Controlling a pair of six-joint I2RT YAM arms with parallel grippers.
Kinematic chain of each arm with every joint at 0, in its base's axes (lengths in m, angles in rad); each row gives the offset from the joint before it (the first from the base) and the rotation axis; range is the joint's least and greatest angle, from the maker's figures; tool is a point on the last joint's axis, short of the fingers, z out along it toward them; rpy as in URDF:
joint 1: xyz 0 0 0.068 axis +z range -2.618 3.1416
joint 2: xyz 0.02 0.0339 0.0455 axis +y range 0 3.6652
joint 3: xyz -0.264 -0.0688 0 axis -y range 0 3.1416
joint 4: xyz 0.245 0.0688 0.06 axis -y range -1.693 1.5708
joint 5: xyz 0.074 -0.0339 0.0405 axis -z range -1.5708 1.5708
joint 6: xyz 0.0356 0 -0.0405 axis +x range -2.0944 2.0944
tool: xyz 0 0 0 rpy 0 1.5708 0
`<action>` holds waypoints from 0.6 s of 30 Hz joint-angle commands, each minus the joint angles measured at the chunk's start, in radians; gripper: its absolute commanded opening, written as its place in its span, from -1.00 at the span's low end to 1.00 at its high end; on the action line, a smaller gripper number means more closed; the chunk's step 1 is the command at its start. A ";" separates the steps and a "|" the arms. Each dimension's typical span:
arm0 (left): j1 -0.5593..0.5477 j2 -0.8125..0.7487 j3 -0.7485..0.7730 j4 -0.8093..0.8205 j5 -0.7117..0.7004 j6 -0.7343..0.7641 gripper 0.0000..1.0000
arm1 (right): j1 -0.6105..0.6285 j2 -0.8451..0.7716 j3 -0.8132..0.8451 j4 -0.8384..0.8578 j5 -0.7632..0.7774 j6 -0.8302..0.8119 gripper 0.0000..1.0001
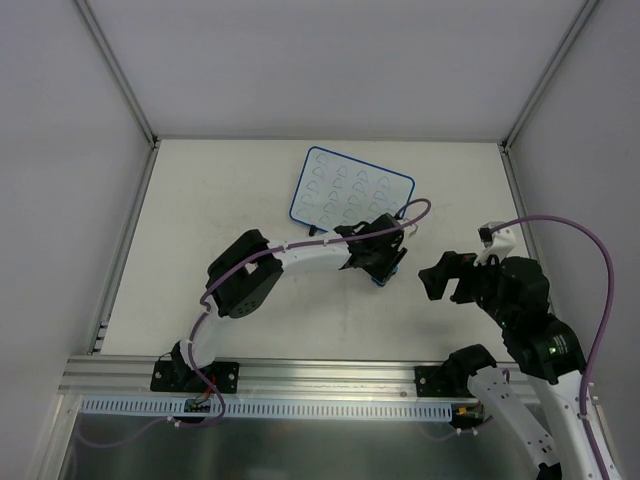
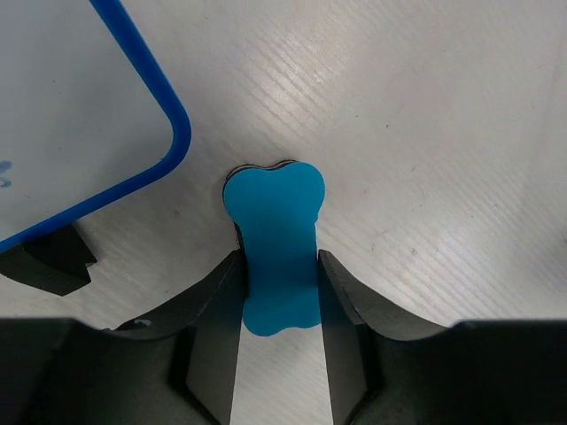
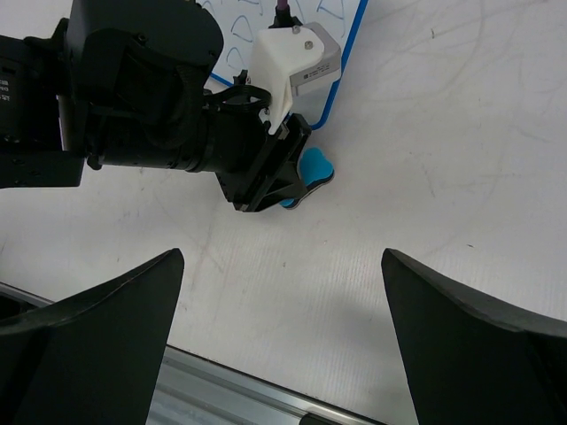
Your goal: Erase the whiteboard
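Note:
The whiteboard [image 1: 350,190] lies flat at the back middle of the table, white with a blue rim and rows of faint blue scribbles. Its near corner shows in the left wrist view [image 2: 71,106], and its rim in the right wrist view [image 3: 351,53]. A blue bone-shaped eraser [image 2: 275,239] sits just off that corner. My left gripper [image 2: 279,266] is shut on the eraser's waist, low over the table [image 1: 385,265]. I cannot tell if the eraser touches the table. My right gripper [image 3: 283,257] is open and empty, to the right of the left one [image 1: 445,280].
A black foot [image 2: 49,261] of the whiteboard sticks out at its near edge. An aluminium rail [image 1: 320,375] runs along the table's front edge. White walls close in the left, back and right sides. A purple cable [image 1: 590,250] loops over the right arm.

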 commanded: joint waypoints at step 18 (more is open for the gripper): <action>0.117 -0.377 -0.279 -0.009 -0.083 -0.155 -0.91 | 0.015 0.177 -0.107 0.217 0.053 0.115 0.98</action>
